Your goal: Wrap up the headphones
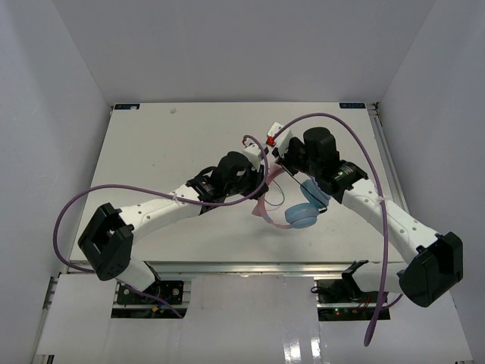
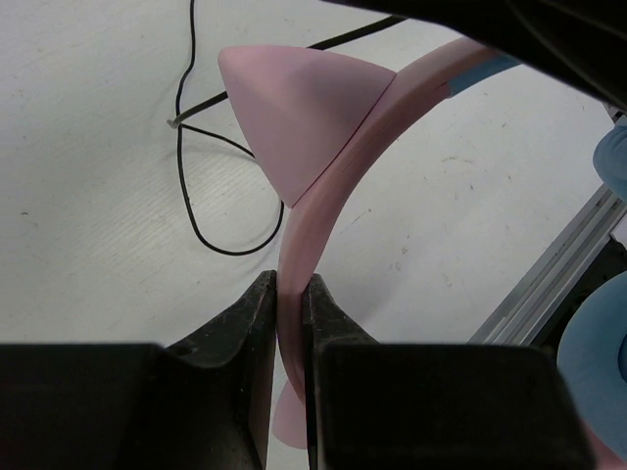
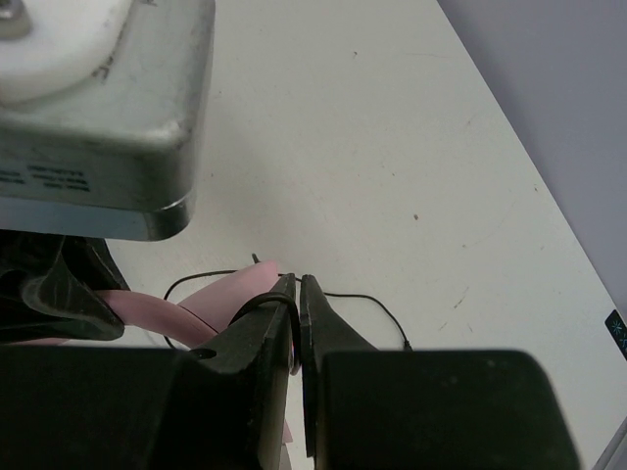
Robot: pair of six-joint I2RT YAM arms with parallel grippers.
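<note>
Near the middle of the white table (image 1: 189, 129), the headphones (image 1: 301, 218) are held between the two arms, with the light-blue ear cups towards the right arm and the pink headband (image 2: 323, 196) arching towards the left one. From above, the lower ear cup hangs well above the table surface, the second sits just above and to the right of it, and the thin black cord (image 2: 186, 147) loops loosely on the table beside them.

The left gripper (image 2: 291, 289) is closed on the headband: its two dark fingers press the thin pink strip from either side, below one of the cat-ear points (image 2: 299, 108). Past the band in the left wrist view, a blue ear cup (image 2: 600, 362) shows at the right edge, near the aluminium rail (image 2: 549, 284) along the table's side.

The right gripper (image 3: 297, 286) has its fingers drawn almost together, leaving only a sliver of a gap. The black cord crosses right at the tips and appears pinched there, running out in a curve on each side. A pink part of the headband lies just left of these fingers, and a grey-and-white housing (image 3: 98, 98) fills the upper left of that view.

Thick purple cables (image 1: 76, 205) arc over both arms.
</note>
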